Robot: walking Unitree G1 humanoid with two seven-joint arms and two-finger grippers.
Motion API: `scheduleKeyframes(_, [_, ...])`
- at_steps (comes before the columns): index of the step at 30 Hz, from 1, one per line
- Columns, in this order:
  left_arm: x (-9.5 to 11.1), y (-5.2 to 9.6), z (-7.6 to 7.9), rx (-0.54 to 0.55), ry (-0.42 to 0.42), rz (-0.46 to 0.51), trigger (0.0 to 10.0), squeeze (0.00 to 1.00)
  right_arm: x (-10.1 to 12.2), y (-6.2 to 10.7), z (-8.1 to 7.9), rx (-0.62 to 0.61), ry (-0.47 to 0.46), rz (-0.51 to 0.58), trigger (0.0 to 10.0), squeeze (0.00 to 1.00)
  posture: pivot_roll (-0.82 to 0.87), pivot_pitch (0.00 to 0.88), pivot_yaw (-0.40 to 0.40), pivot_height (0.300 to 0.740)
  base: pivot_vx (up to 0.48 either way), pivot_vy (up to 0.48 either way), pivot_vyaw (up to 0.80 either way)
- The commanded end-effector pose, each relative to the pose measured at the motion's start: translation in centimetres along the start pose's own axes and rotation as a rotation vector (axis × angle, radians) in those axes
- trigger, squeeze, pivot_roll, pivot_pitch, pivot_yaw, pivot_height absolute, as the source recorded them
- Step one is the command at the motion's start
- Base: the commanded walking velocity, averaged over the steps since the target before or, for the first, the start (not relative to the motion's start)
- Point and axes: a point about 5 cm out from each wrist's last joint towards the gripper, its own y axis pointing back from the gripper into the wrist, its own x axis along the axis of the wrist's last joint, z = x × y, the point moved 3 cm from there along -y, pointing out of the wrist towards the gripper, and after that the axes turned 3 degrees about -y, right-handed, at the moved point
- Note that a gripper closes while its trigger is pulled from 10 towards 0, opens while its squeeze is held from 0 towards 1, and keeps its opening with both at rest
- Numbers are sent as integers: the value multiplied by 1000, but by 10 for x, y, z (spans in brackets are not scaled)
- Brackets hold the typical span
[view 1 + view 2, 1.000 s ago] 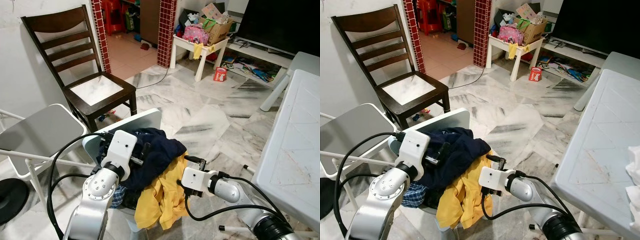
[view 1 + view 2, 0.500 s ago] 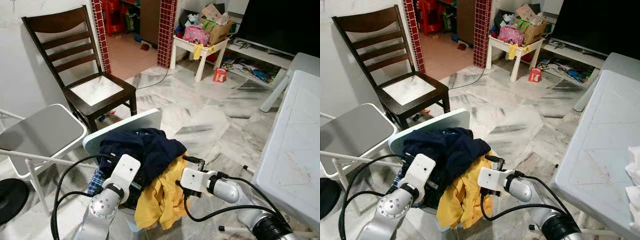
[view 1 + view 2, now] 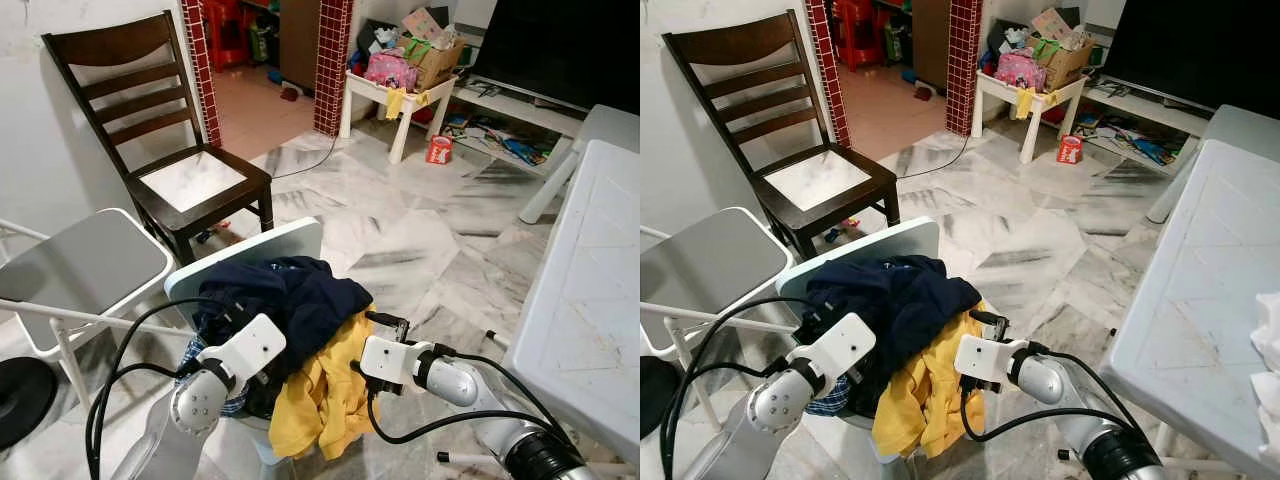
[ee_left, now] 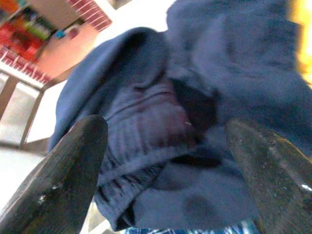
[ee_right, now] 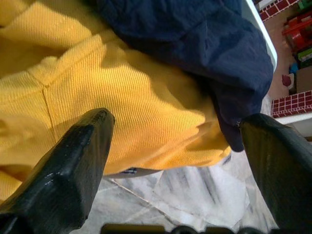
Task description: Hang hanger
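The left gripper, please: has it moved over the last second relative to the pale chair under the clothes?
Yes. The left gripper has dropped from beside the pale chair's backrest to low against the navy garment.

Two long black fingers (image 4: 63, 180) of the left gripper (image 4: 170, 178) stand wide apart around a crumpled navy-blue fabric garment (image 4: 195, 112) — ribbed at one fold. Behind it — red brick pillars (image 4: 92, 12) and an orange-tiled floor (image 4: 61, 51), blurred.

Hemmed in by heaped clothes (image 3: 300, 340) between both end effectors, dark chair (image 3: 170, 150) left, white table (image 3: 590, 290) right.
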Motion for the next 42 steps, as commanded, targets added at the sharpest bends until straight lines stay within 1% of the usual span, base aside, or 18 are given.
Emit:
scheduleKeyframes(1, [3, 6, 3, -74, -98, 17, 10000, 0, 0, 0, 0, -4, 2, -1, 10000, 0, 80, 0, -49, 740, 0, 0, 0])
scheduleKeyframes(3, [-4, 12, 4, -150, -177, -6, 10000, 0, -1, 0, -1, -3, -1, -2, 10000, 0, 83, 0, -49, 740, 0, 0, 0])
scheduleKeyframes(12, [-27, 15, -1, -200, -171, -109, 10000, 0, 0, -1, -3, -3, -7, 0, 10000, 0, 80, 0, -45, 740, 0, 0, 0])
scheduleKeyframes(15, [-32, 14, -8, -183, -191, -139, 10000, 0, 0, -1, -3, -4, -9, 1, 10000, 0, 80, 0, -47, 740, 0, 0, 0])
scheduleKeyframes(17, [-36, 9, -20, -125, -201, -159, 10000, 0, 0, -2, -5, -2, -11, 4, 10000, 0, 80, 0, -50, 740, 0, 0, 0])
scheduleKeyframes(18, [-36, 9, -20, -125, -201, -159, 10000, 0, 0, -2, -5, -2, -11, 4, 10000, 0, 80, 0, -50, 740, 0, 0, 0])
scheduleKeyframes(20, [-37, 3, -40, 5, -160, -176, 10000, 0, 1, -2, -6, 0, -11, 7, 10000, 0, 79, 0, -51, 740, 0, 0, 0])
scheduleKeyframes(21, [-37, 3, -40, 5, -160, -176, 10000, 0, 1, -2, -6, 0, -11, 7, 10000, 0, 79, 0, -51, 740, 0, 0, 0])
scheduleKeyframes(22, [-38, 1, -48, 62, -133, -181, 10000, 0, 1, -2, -6, 0, -10, 8, 10000, 0, 79, 0, -51, 740, 0, 0, 0])
scheduleKeyframes(23, [-35, -1, -57, 140, -57, -170, 10000, 0, 2, -2, -6, 0, -10, 10, 10000, 0, 78, 0, -51, 740, 0, 0, 0])
scheduleKeyframes(25, [-35, -1, -57, 140, -57, -170, 10000, 0, 2, -2, -6, 0, -10, 10, 10000, 0, 78, 0, -51, 740, 0, 0, 0])
scheduleKeyframes(28, [-19, -9, -76, 342, 222, -91, 10000, 0, 3, -3, -5, 3, -7, 16, 10000, 0, 75, 0, -60, 740, 0, 0, 0])
scheduleKeyframes(31, [-6, -13, -80, 390, 349, -37, 10000, 0, 3, -3, -5, 6, -3, 17, 10000, 0, 76, 0, -63, 740, 0, 0, 0])
scheduleKeyframes(35, [16, -23, -79, 427, 569, 39, 10000, 0, 4, -3, -4, 10, 4, 19, 10000, 0, 72, 0, -65, 740, 0, 0, 0])
scheduleKeyframes(37, [32, -28, -76, 407, 584, 88, 10000, 0, 4, -3, -3, 8, 7, 20, 10000, 0, 71, 0, -64, 740, 0, 0, 0])
scheduleKeyframes(38, [42, -30, -72, 380, 545, 116, 10000, 0, 4, -3, -3, 6, 7, 19, 10000, 0, 71, 0, -62, 740, 0, 0, 0])
scheduleKeyframes(41, [47, -31, -67, 361, 563, 118, 10000, 0, 3, -3, -3, 5, 7, 18, 10000, 0, 71, 0, -60, 740, 0, 0, 0])
scheduleKeyframes(42, [46, -31, -65, 356, 615, 112, 10000, 0, 3, -3, -3, 5, 5, 18, 10000, 0, 69, 0, -54, 740, 0, 0, 0])
